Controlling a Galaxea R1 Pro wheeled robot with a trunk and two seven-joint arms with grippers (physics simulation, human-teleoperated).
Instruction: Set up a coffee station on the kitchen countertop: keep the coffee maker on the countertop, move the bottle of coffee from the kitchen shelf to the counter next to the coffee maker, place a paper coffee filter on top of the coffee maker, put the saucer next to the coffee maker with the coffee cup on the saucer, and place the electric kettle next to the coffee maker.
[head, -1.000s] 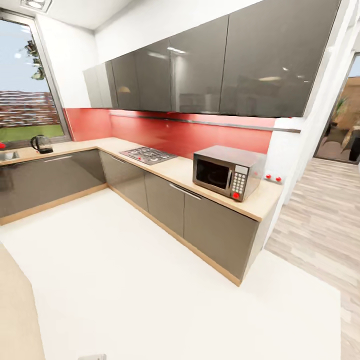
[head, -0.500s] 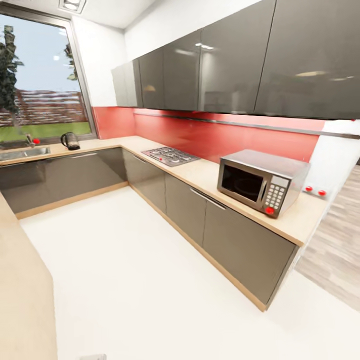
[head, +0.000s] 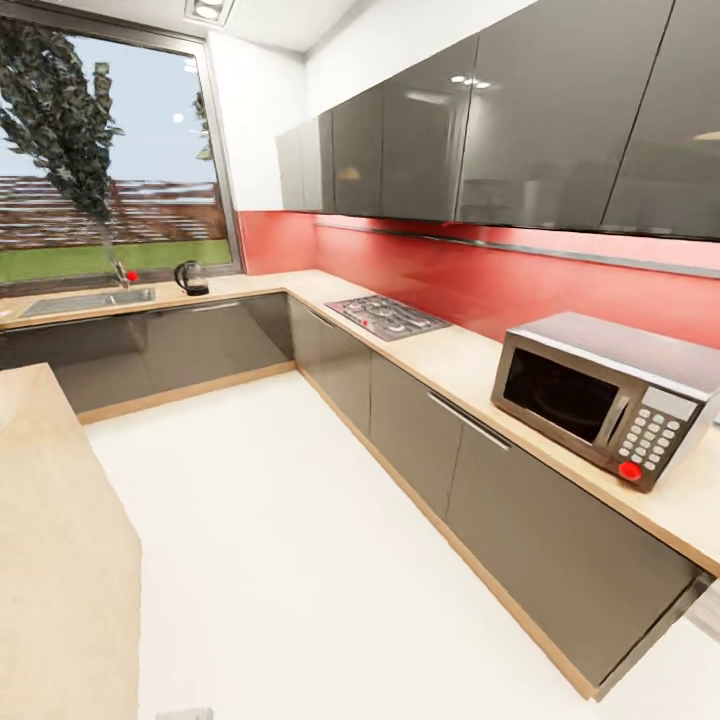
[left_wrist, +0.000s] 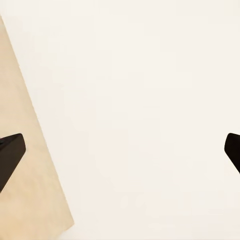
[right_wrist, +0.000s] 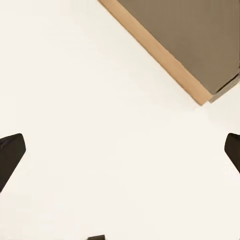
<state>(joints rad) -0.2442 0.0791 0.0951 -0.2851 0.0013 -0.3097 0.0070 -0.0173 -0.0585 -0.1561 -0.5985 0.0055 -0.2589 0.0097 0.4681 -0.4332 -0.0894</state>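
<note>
Kitchen aisle, both grippers spread wide over bare floor.

Left gripper (left_wrist: 120, 150): fingers parted to the frame edges, nothing between them, above the white floor (left_wrist: 150, 100) with a tan island top (left_wrist: 25, 190) beside it. Right gripper (right_wrist: 120, 150): fingers equally wide apart, nothing held, over floor near the base of a grey cabinet (right_wrist: 190, 35). On the long counter (head: 470, 370), nearest first: microwave (head: 600, 395), then cooktop (head: 388, 317) further along below the red backsplash (head: 450, 275). At the far counter under the window (head: 110, 165): kettle (head: 190, 277) standing upright near the corner, sink (head: 85, 300) beside it, well apart from both grippers.
</note>
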